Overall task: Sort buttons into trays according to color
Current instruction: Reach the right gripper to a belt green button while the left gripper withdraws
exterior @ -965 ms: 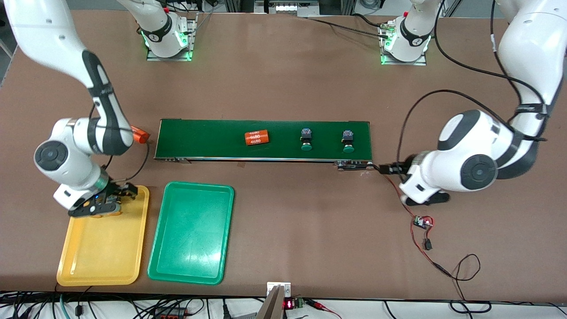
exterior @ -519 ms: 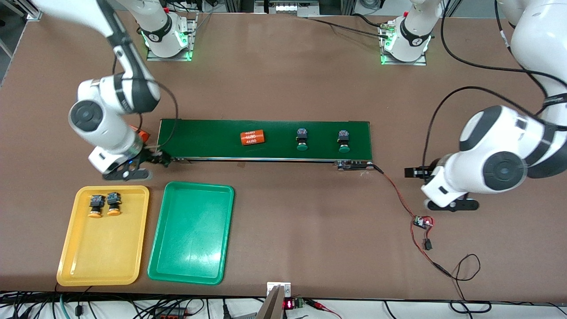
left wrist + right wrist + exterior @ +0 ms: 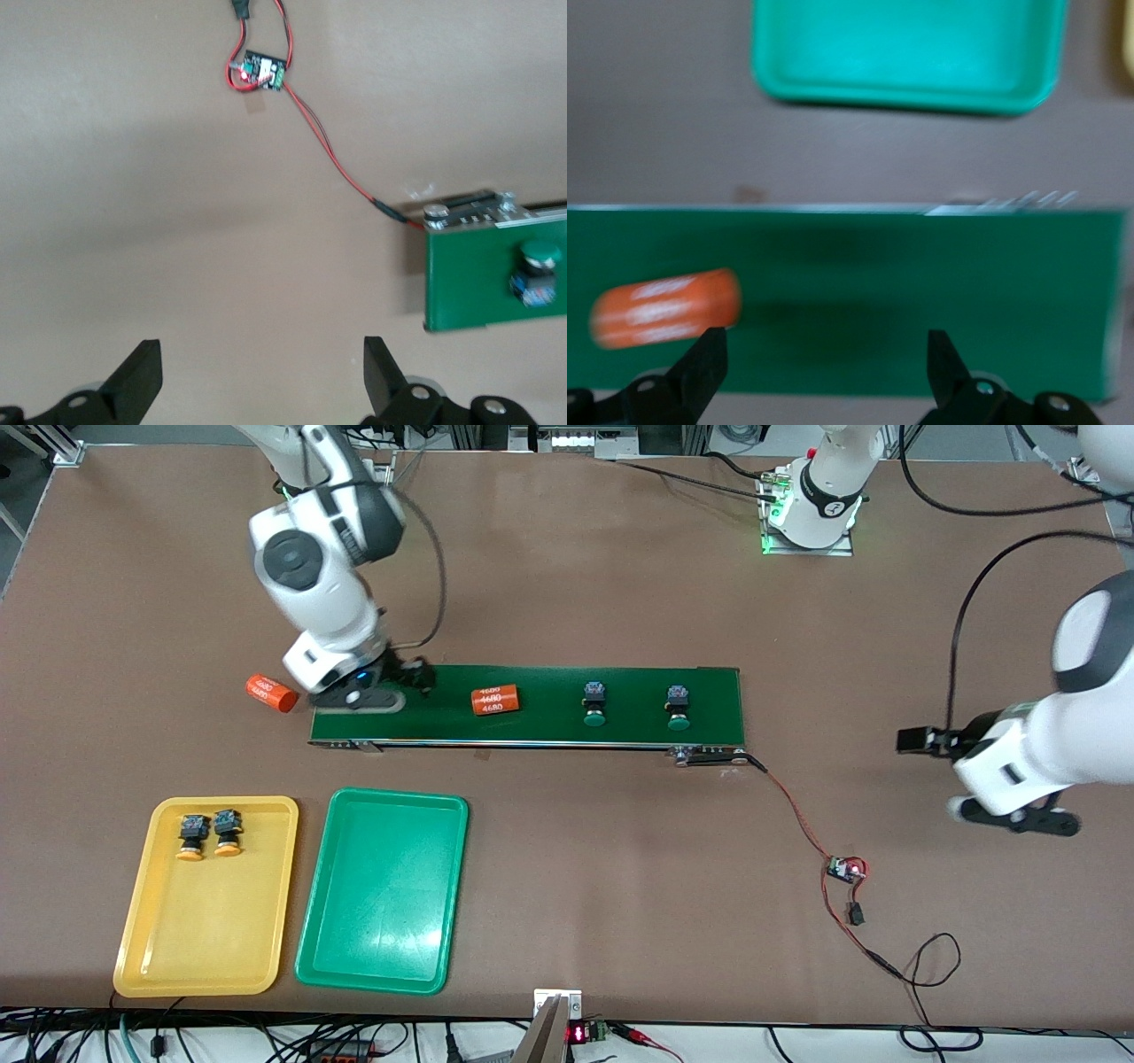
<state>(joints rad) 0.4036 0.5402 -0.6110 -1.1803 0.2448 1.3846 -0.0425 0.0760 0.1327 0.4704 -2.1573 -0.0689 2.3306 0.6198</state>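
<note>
The conveyor belt (image 3: 527, 705) serves as the landmark. The right gripper (image 3: 359, 696) hangs over the belt's end toward the right arm, fingers spread wide and empty. One orange cylinder (image 3: 494, 700) lies on the belt close to it; another (image 3: 270, 693) rests on the table just off that same end. Two green buttons (image 3: 594, 701) (image 3: 678, 707) stand on the belt toward the left arm's end. Nearer the front camera than the belt sit the green tray (image 3: 383, 889), empty, and the yellow tray (image 3: 205, 937) holding two yellow buttons (image 3: 190, 837) (image 3: 228, 833). The left gripper (image 3: 1014, 816) waits over bare table past the belt's other end, wide open, holding nothing.
</note>
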